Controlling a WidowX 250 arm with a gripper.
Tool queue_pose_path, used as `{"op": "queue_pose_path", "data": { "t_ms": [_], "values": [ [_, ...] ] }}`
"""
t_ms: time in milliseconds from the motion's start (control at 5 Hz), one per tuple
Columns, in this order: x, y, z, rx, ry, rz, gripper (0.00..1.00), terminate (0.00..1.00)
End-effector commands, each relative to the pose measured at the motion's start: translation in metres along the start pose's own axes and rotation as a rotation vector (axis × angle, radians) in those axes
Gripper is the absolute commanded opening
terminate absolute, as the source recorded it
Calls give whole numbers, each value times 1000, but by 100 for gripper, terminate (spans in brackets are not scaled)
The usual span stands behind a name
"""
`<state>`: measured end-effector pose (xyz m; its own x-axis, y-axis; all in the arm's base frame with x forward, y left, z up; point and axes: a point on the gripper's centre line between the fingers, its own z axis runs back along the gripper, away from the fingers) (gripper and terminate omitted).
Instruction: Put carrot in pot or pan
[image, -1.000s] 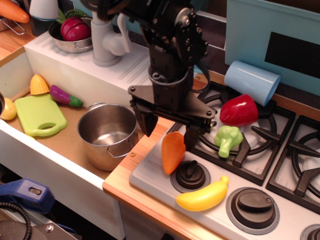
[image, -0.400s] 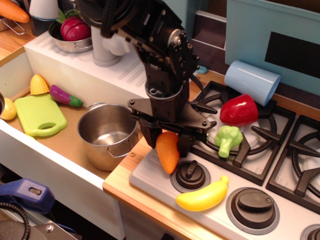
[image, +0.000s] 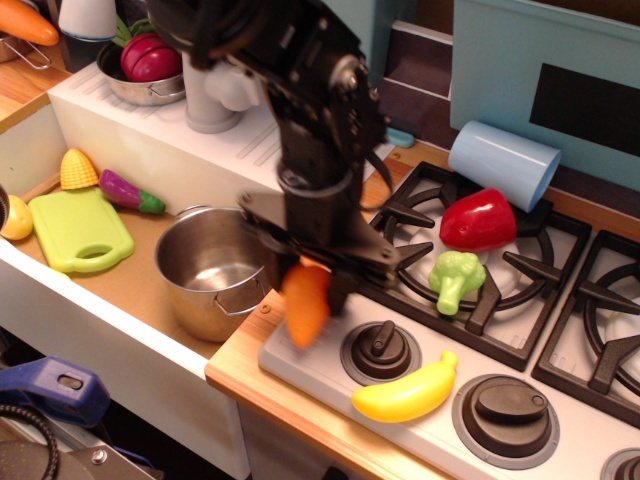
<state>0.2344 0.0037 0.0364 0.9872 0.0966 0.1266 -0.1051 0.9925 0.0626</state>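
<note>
The stubby orange carrot hangs point down from my gripper, which is shut on its top end and holds it above the counter's front edge, just right of the pot. The frame is blurred around the gripper. The shiny steel pot stands empty in the sink well, its rim a little left of the carrot. A slimmer carrot lies at the far top left.
A yellow banana lies by the stove knobs. Broccoli and a red pepper sit on the burner, a blue cup behind. A green cutting board, corn and eggplant lie in the sink.
My gripper closed on the carrot, lifted it off the stove front and moved it left toward the pot.
</note>
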Motion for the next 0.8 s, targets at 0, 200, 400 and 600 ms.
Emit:
{"op": "queue_pose_path", "data": {
  "t_ms": [0, 200, 400, 600],
  "values": [
    [22, 45, 27, 150, -128, -82, 0, 0],
    [36, 74, 22, 172, -218, -173, 0, 0],
    [51, 93, 16, 148, -229, -241, 0, 0],
    [58, 102, 14, 107, -252, -275, 100, 0]
  ]
}}
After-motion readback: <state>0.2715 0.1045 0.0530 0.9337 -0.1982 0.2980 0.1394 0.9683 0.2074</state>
